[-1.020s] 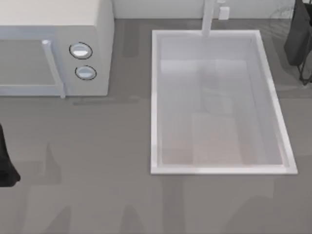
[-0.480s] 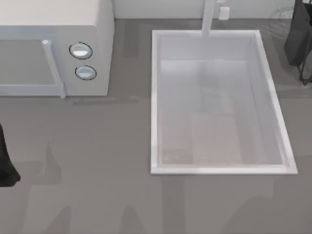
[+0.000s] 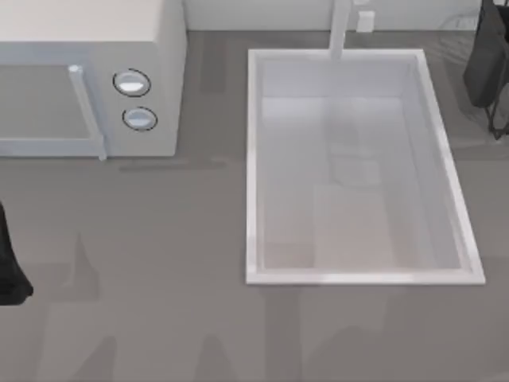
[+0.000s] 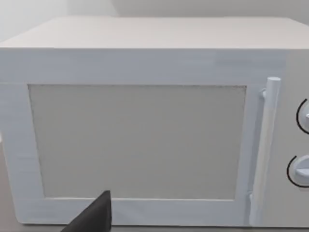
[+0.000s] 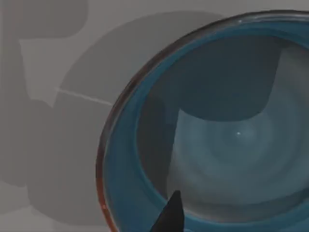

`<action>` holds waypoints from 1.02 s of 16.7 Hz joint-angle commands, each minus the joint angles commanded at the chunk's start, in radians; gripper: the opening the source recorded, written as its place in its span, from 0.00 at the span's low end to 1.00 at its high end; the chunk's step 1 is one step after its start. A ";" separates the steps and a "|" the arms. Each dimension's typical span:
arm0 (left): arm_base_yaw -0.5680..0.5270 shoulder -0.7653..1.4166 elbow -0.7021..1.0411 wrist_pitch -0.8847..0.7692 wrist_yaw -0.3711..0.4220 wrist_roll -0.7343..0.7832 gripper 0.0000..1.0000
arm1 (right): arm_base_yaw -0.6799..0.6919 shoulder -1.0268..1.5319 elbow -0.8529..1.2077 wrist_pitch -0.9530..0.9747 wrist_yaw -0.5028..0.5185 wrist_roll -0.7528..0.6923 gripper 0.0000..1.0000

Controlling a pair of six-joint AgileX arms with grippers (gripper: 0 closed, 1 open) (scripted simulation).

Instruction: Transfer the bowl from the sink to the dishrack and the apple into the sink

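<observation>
The sink [image 3: 253,159] is a white rectangular basin with a faucet [image 3: 342,28] at its far end, and nothing lies in it. The teal-blue bowl [image 5: 227,135] with a reddish-brown rim shows close up in the right wrist view, directly beneath my right gripper [image 5: 169,217]. Whether the gripper holds the bowl cannot be told. My right arm [image 3: 487,60] is out of the top view; the dark thing at the far right is the dishrack [image 3: 499,119]. The apple is out of view.
A white microwave [image 3: 87,79] with two round knobs stands at the far left. My left arm [image 3: 8,270] is parked at the left edge, its gripper [image 4: 94,217] facing the microwave door [image 4: 137,140]. Grey countertop runs along the front.
</observation>
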 joint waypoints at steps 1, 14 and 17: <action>0.000 0.000 0.000 0.000 0.000 0.000 1.00 | 0.001 -0.016 0.027 -0.039 0.000 -0.001 0.00; 0.000 0.000 0.000 0.000 0.000 0.000 1.00 | 0.120 -0.020 0.040 0.132 0.077 0.028 0.00; 0.000 0.000 0.000 0.000 0.000 0.000 1.00 | 0.228 0.004 0.001 0.374 0.158 0.063 0.00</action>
